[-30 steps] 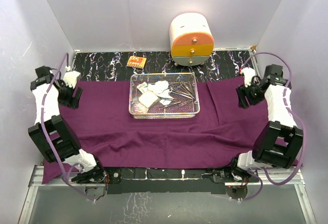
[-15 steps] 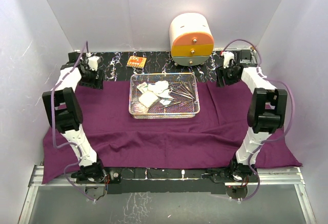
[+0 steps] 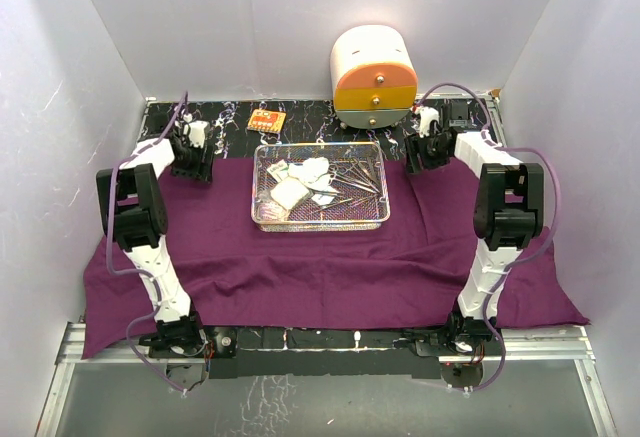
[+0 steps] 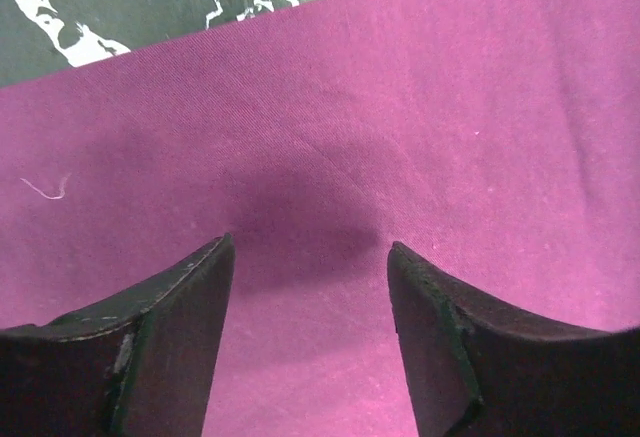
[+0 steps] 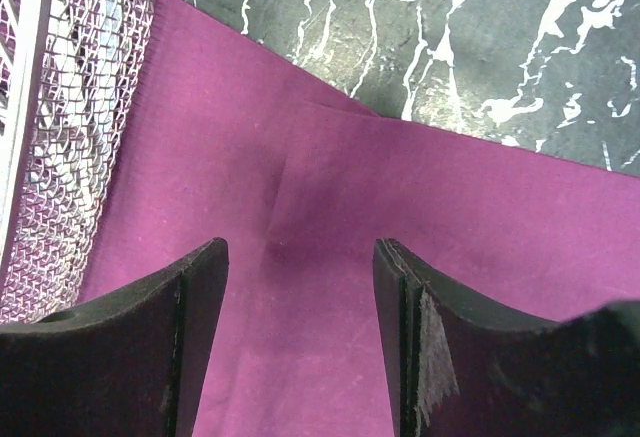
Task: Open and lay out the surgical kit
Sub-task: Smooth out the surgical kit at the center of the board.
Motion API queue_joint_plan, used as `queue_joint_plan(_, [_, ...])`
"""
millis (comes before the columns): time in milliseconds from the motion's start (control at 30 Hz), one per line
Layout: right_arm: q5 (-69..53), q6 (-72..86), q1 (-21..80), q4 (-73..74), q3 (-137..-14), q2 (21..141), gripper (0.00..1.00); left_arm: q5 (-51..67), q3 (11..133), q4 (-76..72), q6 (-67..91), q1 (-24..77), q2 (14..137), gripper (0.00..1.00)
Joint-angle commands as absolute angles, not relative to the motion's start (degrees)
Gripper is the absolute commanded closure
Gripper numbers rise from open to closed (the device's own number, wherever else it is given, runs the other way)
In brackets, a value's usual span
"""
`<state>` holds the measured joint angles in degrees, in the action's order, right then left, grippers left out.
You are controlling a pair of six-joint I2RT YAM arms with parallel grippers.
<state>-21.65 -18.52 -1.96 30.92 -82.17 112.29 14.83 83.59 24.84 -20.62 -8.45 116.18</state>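
Both arms have swung inward from the cloth's side edges to its far edge.

On the left gripper [image 4: 310, 247] the jaws stand well parted over flat purple cloth [image 3: 330, 267], gripping nothing. The right gripper [image 5: 300, 247] likewise gapes, empty, above a small fold by the far hem. From above they sit at ten and two o'clock of the wire-mesh tray [image 3: 320, 226], which rests mid-cloth holding forceps [image 3: 360, 179] and gauze [image 3: 312, 169]. Marbled worktop [image 3: 230, 117] shows at twelve. Likely each is poised to pinch and flatten that hem.
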Motion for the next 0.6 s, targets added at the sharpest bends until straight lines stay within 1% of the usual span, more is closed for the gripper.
queue_joint_plan(0, [-24.6, -16.3, -2.0, 26.5, -80.6, 112.6, 0.43, 13.4, 80.2, 22.4, -19.3, -7.5, 116.7, 0.42])
queue_joint_plan(133, [-24.9, -15.4, -1.8, 25.5, -79.5, 113.8, 0.44, 11.6, 77.1, 20.8, -18.7, -6.4, 116.7, 0.52])
queue_joint_plan(233, [-24.2, -14.8, -1.7, 25.1, -79.2, 114.7, 0.45, 10.5, 75.2, 19.8, -18.2, -5.6, 116.7, 0.64])
queue_joint_plan(367, [-23.3, -14.1, -1.5, 24.4, -78.5, 115.5, 0.48, 9.0, 73.6, 19.6, -17.7, -4.5, 116.9, 0.75])
queue_joint_plan(467, [-23.3, -13.7, -1.3, 23.7, -77.4, 115.9, 0.52, 8.3, 72.6, 19.4, -17.3, -3.9, 116.7, 0.83])
queue_joint_plan(567, [-22.7, -13.2, -1.2, 23.3, -76.9, 116.2, 0.60, 8.0, 72.3, 19.4, -16.7, -3.6, 116.1, 0.88])
